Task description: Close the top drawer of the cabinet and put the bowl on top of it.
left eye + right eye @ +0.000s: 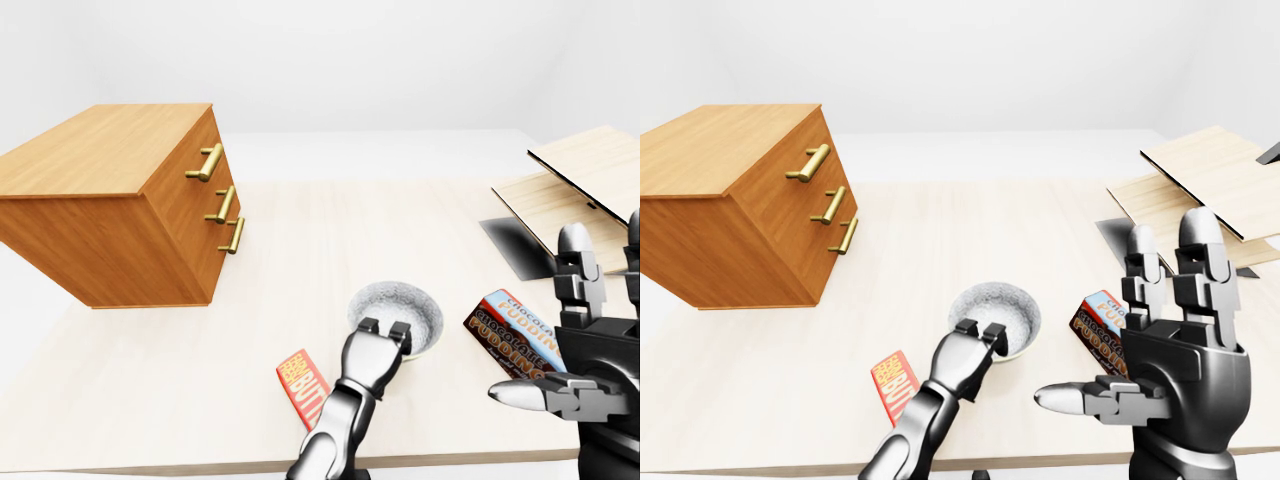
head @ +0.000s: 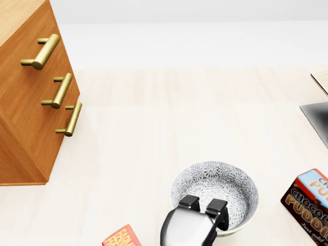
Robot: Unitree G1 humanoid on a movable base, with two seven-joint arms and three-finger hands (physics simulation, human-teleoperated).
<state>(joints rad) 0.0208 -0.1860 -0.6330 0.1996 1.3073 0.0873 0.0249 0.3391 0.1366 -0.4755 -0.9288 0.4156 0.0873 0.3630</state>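
The patterned grey-and-white bowl [image 2: 218, 190] sits on the pale table near the bottom of the head view. My left hand [image 2: 204, 206] comes up from the bottom edge, its fingers [image 2: 189, 203] curled over the bowl's near rim and shut on it. The wooden cabinet [image 1: 120, 200] stands at the left, well away from the bowl. All three drawers look flush, and the top brass handle [image 2: 43, 51] is nearest the cabinet's top. My right hand [image 1: 1160, 340] is raised at the right of the eye views, fingers spread open and holding nothing.
A chocolate pudding box [image 2: 310, 205] lies just right of the bowl. A red packet [image 1: 302, 388] lies to its left near the table edge. A dark slab [image 2: 318, 120] and light wooden boards [image 1: 580, 165] sit at the right.
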